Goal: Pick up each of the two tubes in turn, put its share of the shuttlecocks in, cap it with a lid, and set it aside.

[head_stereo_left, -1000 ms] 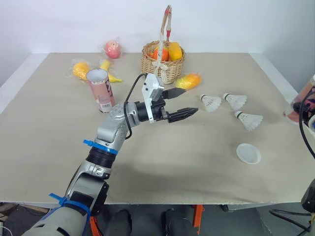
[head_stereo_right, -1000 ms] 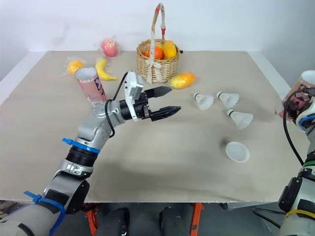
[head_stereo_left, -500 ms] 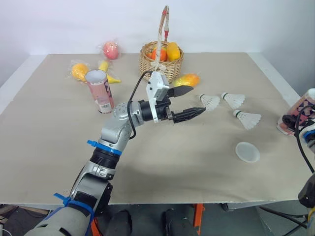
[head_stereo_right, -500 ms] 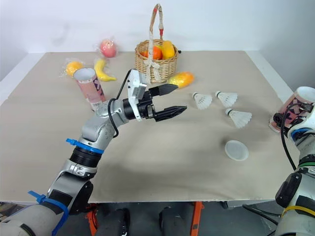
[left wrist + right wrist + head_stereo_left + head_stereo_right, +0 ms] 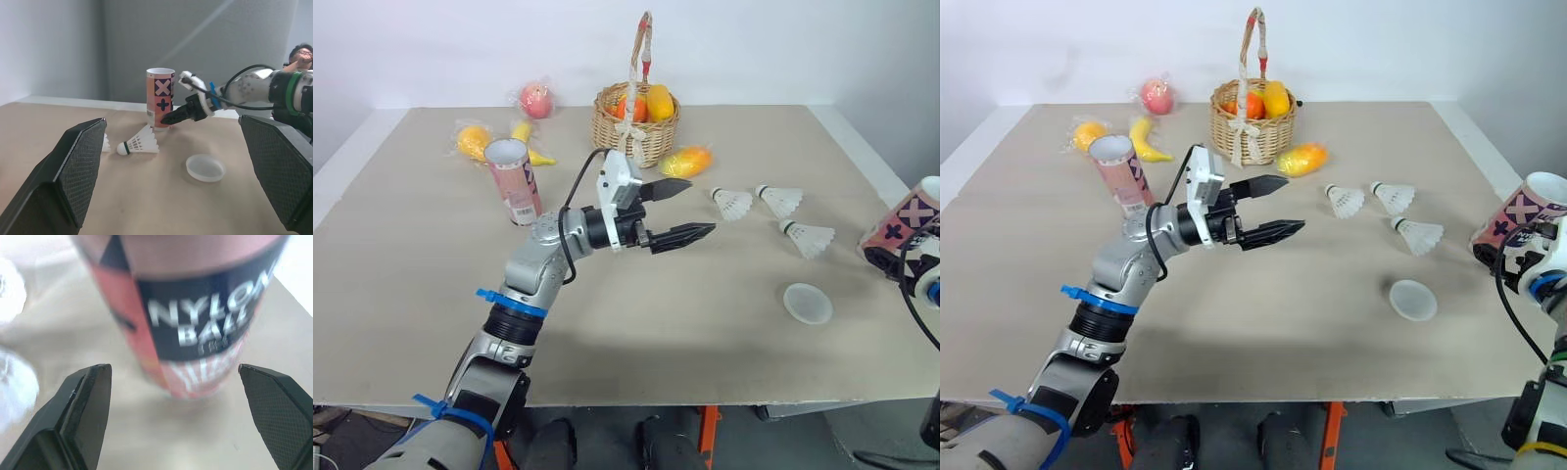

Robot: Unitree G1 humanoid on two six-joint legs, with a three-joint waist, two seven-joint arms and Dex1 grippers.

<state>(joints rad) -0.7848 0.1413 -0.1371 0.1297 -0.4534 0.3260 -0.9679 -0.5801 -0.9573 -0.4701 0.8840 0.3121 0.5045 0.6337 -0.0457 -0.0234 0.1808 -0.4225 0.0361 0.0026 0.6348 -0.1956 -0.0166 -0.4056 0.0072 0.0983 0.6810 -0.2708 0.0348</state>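
Right gripper [image 5: 173, 374] open at the patterned tube [image 5: 190, 308], just set down and let go.
Head views: the patterned tube is at the table's [image 5: 636, 333] right edge with the right gripper low beside it. A pink tube [image 5: 514, 181] stands open-mouthed towards the far left corner. Three shuttlecocks [image 5: 734, 204] lie right of centre, and a lid [image 5: 807, 304] lies nearer the front edge. The left gripper [image 5: 702, 206] hovers mid-table, fingers spread and empty. Left wrist view: the patterned tube is upright, its mouth uncapped. Right wrist view: both fingers stand wide apart with the tube ahead between them, and no contact is visible. The step looks like the set-down and release; next the fingers need to back away from the tube's body without tipping it.
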